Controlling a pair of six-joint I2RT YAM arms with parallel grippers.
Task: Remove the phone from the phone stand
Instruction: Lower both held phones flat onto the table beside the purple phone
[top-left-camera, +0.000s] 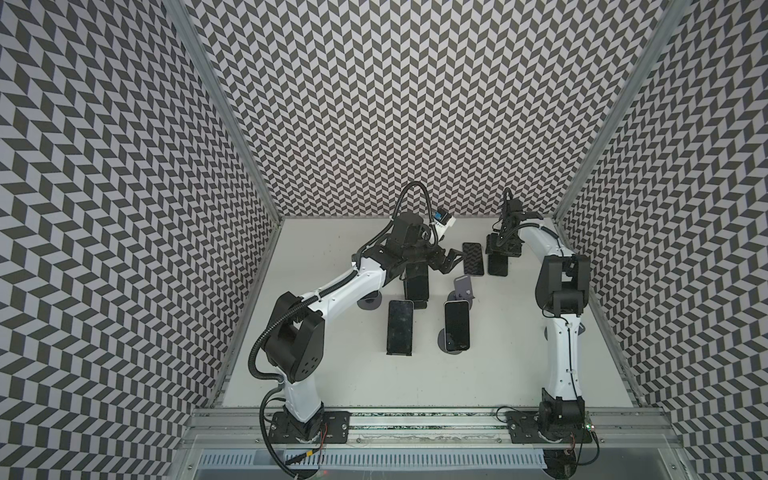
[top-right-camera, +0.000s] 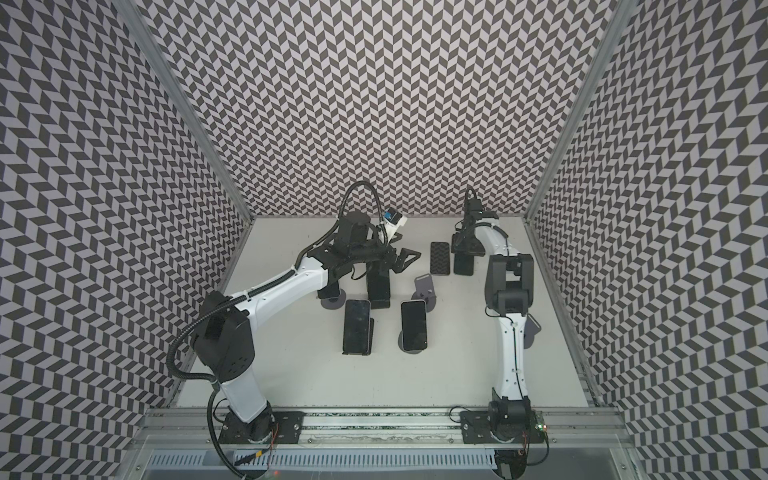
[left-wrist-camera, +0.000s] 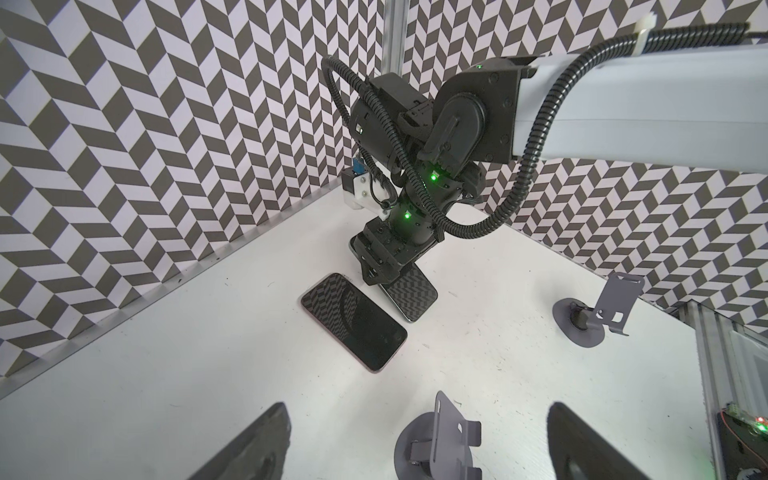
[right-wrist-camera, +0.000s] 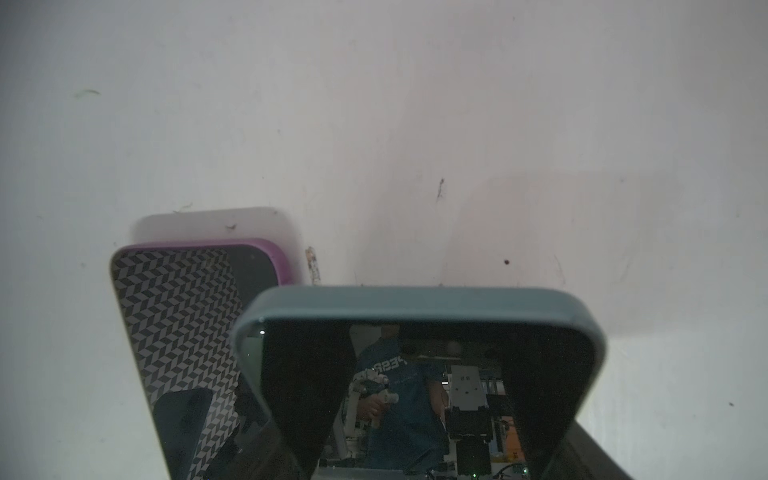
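My right gripper (top-left-camera: 498, 254) points down at the back right of the table, shut on the sides of a blue-cased phone (right-wrist-camera: 415, 305). That phone (left-wrist-camera: 413, 301) lies low, and I cannot tell whether it touches the table. A purple-cased phone (top-left-camera: 473, 258) lies flat just left of it. My left gripper (top-left-camera: 449, 262) hangs open, holding nothing, left of the purple phone and above an empty grey phone stand (left-wrist-camera: 438, 440). Three more phones lean on stands: a dark one (top-left-camera: 417, 286) partly under my left arm, one on a black stand (top-left-camera: 400, 327), and a white-cased one (top-left-camera: 456, 325).
A second empty grey stand (left-wrist-camera: 615, 307) is at the right, behind my right arm (top-right-camera: 509, 332). A grey stand base (top-left-camera: 370, 303) shows under my left arm. Patterned walls close the table on three sides, and a metal rail (top-left-camera: 415, 419) runs along the front.
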